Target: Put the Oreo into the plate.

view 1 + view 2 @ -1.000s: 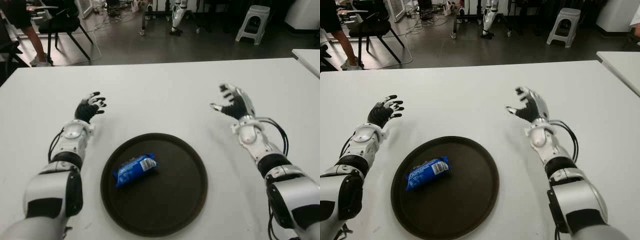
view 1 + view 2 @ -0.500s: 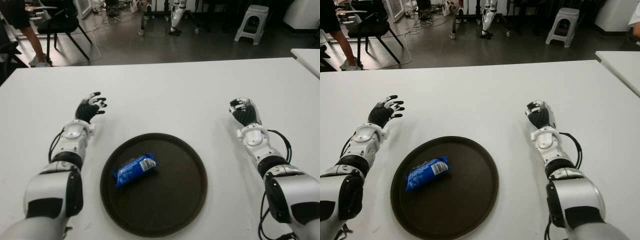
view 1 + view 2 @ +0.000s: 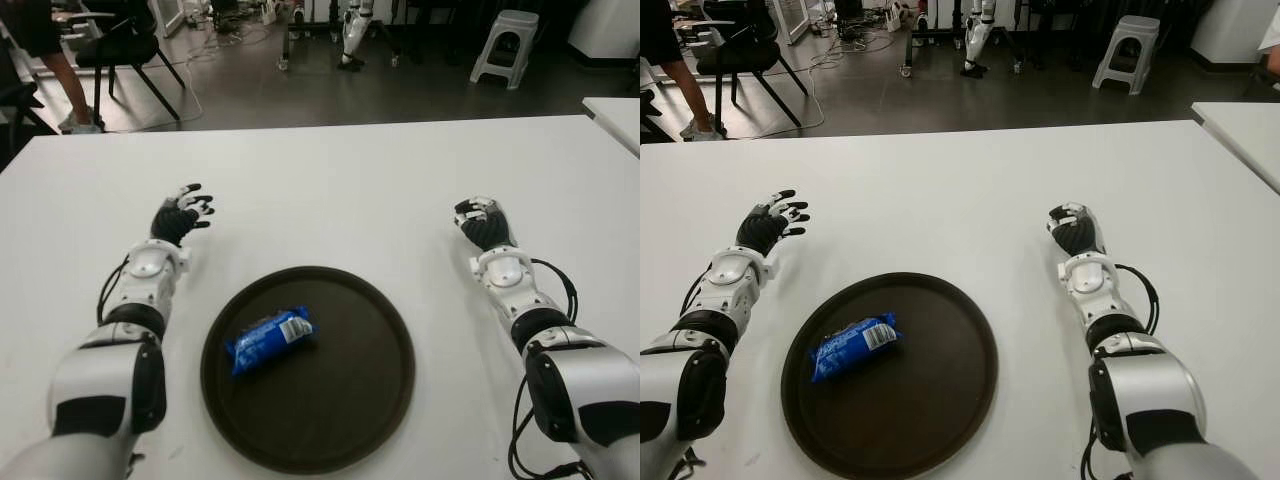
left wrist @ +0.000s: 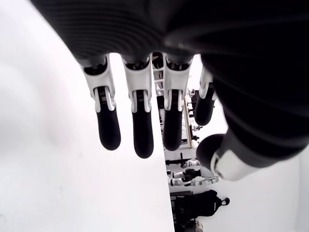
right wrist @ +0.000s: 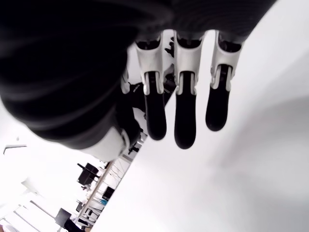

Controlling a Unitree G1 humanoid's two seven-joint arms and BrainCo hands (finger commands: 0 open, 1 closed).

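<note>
both robot hands are empty, fingers loose: the right robot hand has drawn back to the right above the table, the left robot hand unmoved; the oreo pack lies in the plate, so the task looks done.

No text, brand or number can be read: white markings are seen on the blue packet, but none is legible.

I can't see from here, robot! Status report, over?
Left hand open, left of plate. Right hand open, right of plate. Oreo lying inside plate, unheld. Nothing in the way.
</note>
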